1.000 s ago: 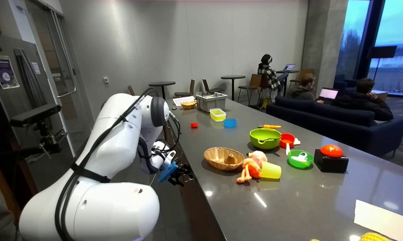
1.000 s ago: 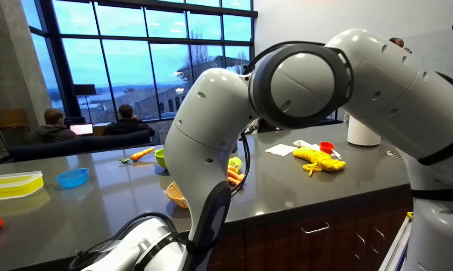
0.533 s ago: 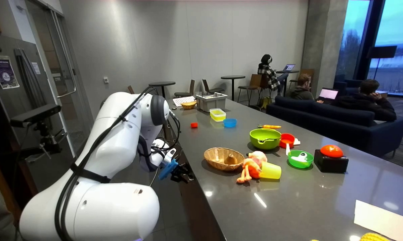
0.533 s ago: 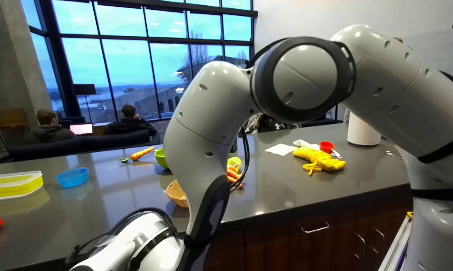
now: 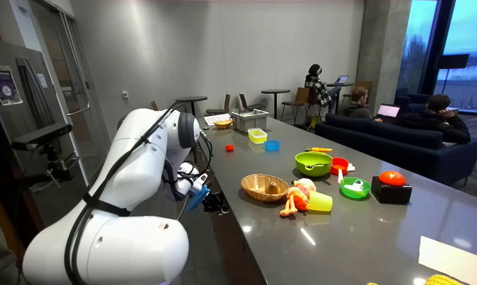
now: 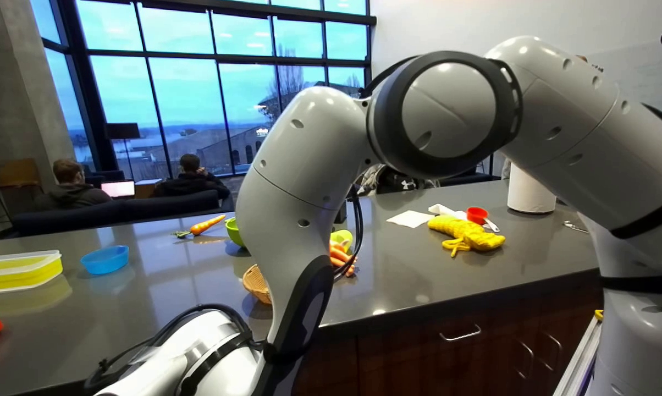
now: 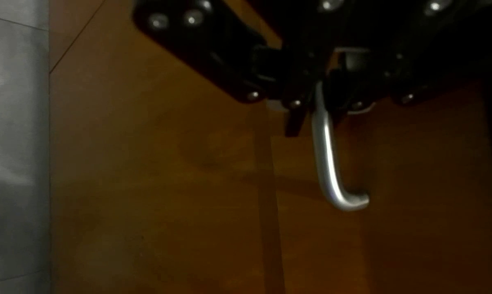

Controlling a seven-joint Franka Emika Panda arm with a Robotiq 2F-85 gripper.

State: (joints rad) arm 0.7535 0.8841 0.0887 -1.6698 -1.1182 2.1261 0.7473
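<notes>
Metal handle on wood cab. front, below countertop edge; gripper narrow, clamped on it, jaws ea. side. Up top: wicker basket, orange plush & yellow cup, close tgthr.

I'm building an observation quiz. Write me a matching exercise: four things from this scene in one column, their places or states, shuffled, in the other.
Column one
1. Metal handle in the wrist view
2. Yellow cup
3. Red dome
4. Brown item

Column two
A. In the wicker basket
B. Clasped by the gripper
C. On its side beside the plush toy
D. Atop the black box

Pairs: 1-B; 2-C; 3-D; 4-A
</notes>
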